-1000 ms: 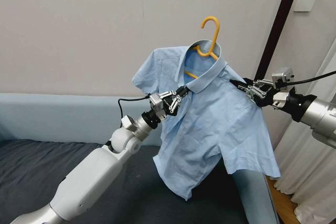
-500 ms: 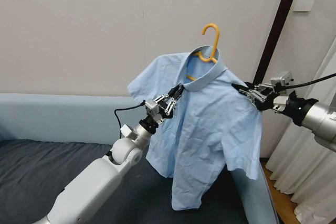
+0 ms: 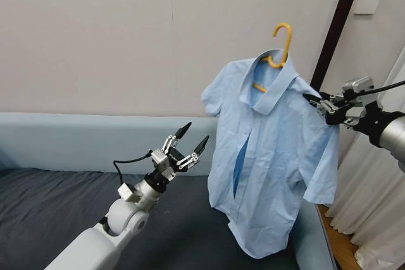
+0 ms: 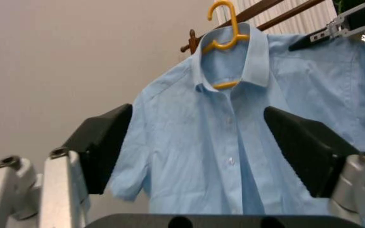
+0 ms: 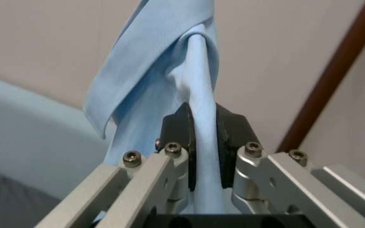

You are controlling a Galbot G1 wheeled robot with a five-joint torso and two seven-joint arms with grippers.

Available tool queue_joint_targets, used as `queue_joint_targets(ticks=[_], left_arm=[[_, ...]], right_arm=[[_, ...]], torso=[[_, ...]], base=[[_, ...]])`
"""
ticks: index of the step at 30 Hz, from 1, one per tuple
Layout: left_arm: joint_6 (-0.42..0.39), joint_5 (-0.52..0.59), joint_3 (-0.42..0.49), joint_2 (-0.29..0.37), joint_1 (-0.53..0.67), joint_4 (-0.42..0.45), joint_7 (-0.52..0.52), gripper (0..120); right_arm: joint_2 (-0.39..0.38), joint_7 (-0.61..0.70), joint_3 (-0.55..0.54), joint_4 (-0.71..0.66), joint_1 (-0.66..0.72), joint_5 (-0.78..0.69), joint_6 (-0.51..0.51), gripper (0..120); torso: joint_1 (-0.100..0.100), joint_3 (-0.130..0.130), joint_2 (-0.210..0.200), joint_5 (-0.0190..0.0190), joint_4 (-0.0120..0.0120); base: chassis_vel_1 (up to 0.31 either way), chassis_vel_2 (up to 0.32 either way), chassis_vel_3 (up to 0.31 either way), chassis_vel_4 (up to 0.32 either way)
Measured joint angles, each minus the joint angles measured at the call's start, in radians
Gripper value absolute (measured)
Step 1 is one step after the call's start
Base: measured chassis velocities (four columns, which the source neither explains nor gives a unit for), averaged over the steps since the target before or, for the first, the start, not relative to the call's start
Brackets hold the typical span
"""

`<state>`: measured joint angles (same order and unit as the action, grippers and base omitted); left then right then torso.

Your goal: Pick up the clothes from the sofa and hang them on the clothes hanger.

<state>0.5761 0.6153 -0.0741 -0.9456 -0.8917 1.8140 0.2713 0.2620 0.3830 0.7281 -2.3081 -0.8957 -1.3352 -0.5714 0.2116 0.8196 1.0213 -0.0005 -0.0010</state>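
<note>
Released by the left pincer (image 3: 197,132), the light-blue shirt (image 3: 278,156) has swung toward the robot's right and now hangs over the right end of the sofa (image 3: 57,207). Left pincer: lowered since the release, fingers spread, well apart from the shirt and aimed toward it. Right pincer (image 3: 318,100): pressed together on a fold of fabric at the shirt's shoulder, holding the garment aloft. Yellow hanger (image 3: 288,45): seated inside the collar, hook free above it, near the dark wooden post (image 3: 335,23).
</note>
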Motion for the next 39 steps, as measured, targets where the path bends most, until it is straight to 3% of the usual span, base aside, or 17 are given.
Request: queue_joint_targets(ticks=[4,11,18,28,31,39], left_arm=[[0.003,-0.002,-0.043,0.020,-0.062,0.048,-0.017,99],[0.003,-0.019,-0.122,0.031,-0.165,0.121,-0.045,100],[0.003,-0.025,-0.178,0.036,-0.228,0.154,-0.051,100],[0.004,-0.026,-0.216,0.045,-0.268,0.172,-0.051,100],[0.006,-0.026,-0.217,0.048,-0.269,0.169,-0.051,100],[0.006,-0.026,-0.194,0.051,-0.231,0.141,-0.056,100]], right_arm=[[0.016,0.078,0.082,-0.024,-0.017,0.020,-0.029,7],[0.076,0.127,0.124,-0.023,-0.036,0.179,-0.046,7],[0.124,0.154,0.132,-0.021,-0.051,0.244,-0.065,7],[0.180,0.274,0.044,-0.006,-0.040,0.344,-0.053,7],[0.211,0.271,-0.027,0.050,-0.015,0.449,-0.042,7],[0.281,0.208,-0.076,0.140,-0.010,0.703,-0.023,7]], torso=[[0.000,0.000,0.000,0.0002,-0.0002],[0.000,0.000,0.000,0.0003,0.0003],[0.000,0.000,0.000,0.0003,-0.0003],[0.000,0.000,0.000,0.0002,-0.0002],[0.000,0.000,0.000,0.0003,0.0002],[0.000,0.000,0.000,0.0004,-0.0004]], base=[[0.000,0.000,0.000,0.000],[0.000,0.000,0.000,0.000],[0.000,0.000,0.000,0.000],[0.000,0.000,0.000,0.000],[0.000,0.000,0.000,0.000],[0.000,0.000,0.000,0.000]])
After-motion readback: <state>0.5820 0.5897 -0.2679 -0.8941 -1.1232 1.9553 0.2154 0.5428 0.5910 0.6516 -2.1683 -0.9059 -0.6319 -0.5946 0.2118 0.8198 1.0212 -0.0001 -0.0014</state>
